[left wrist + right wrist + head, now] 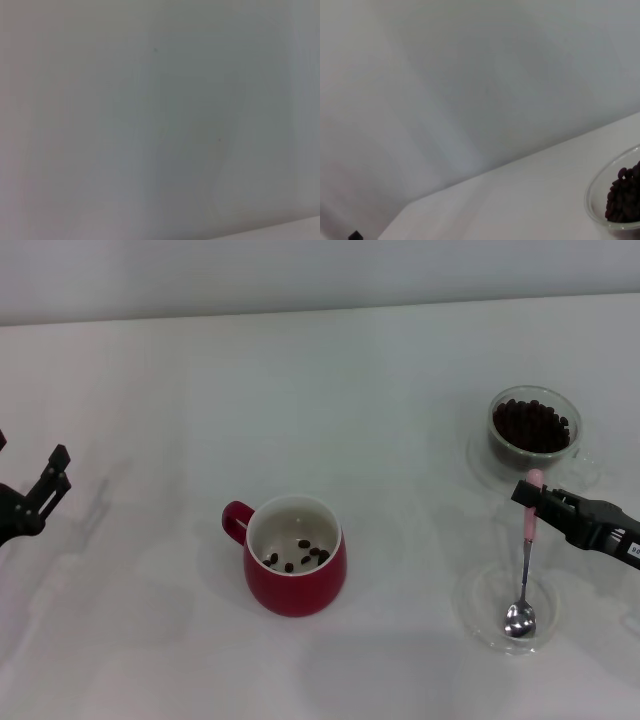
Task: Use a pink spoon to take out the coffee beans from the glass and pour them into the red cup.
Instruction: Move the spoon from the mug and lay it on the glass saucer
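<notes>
The red cup (296,570) stands mid-table, handle to the left, with a few coffee beans (300,557) on its white bottom. The glass (573,440) at the far right is filled with coffee beans (532,425); its rim (594,200) and beans (624,197) also show in the right wrist view. My right gripper (535,497) is shut on the pink handle of the pink spoon (527,525), just in front of the glass. The spoon hangs bowl-down, and its shiny bowl looks empty. My left gripper (48,485) is parked open at the left edge.
A flat shallow clear dish (478,612) lies at the front right, directly under the spoon's bowl. The white table (300,390) ends at a pale wall behind. The left wrist view shows only a blank pale surface.
</notes>
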Action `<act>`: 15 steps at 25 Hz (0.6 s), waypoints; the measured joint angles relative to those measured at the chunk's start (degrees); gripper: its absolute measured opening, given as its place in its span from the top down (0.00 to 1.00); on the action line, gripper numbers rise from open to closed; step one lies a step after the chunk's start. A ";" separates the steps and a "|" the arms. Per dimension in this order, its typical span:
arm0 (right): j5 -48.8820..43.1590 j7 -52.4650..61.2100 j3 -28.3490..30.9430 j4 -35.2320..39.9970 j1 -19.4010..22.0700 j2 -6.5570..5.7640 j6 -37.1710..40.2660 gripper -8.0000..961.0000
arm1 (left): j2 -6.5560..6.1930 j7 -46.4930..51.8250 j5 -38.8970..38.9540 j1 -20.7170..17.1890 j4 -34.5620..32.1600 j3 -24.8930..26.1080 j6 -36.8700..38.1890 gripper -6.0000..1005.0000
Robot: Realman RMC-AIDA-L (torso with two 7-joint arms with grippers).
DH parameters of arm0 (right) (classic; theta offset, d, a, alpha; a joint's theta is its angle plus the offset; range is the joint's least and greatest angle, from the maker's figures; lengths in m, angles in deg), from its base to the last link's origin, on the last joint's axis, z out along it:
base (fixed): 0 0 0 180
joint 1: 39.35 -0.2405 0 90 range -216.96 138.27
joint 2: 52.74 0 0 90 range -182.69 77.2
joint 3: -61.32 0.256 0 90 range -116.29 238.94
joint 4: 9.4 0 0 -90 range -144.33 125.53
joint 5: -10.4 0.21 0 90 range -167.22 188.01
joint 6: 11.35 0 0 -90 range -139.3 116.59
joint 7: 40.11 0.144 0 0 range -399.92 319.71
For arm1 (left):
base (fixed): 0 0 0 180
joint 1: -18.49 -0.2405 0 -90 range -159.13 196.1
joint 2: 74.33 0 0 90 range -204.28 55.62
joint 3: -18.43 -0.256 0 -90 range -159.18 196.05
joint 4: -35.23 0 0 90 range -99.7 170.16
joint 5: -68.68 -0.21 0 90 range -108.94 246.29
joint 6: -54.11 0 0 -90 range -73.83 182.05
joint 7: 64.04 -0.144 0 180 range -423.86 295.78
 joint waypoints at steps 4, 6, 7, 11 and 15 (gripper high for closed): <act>0.00 -0.03 -0.03 0.00 -0.13 0.00 0.05 0.80 | 0.04 0.00 0.03 0.20 -0.01 0.00 0.01 0.24; 0.00 -0.04 -0.17 0.00 -0.15 0.00 0.27 0.80 | 0.07 0.00 0.04 0.34 0.04 0.00 0.06 0.24; 0.00 -0.05 -0.26 0.00 -0.20 0.00 0.42 0.80 | 0.08 0.00 0.04 0.38 0.09 0.00 0.08 0.24; -0.01 -0.05 -0.44 0.00 -0.33 0.00 0.85 0.80 | 0.09 0.00 0.04 0.55 0.27 0.00 0.11 0.24; -0.05 -0.05 -0.59 0.00 -0.41 0.00 1.33 0.79 | 0.09 0.00 0.04 0.66 0.41 0.00 0.13 0.24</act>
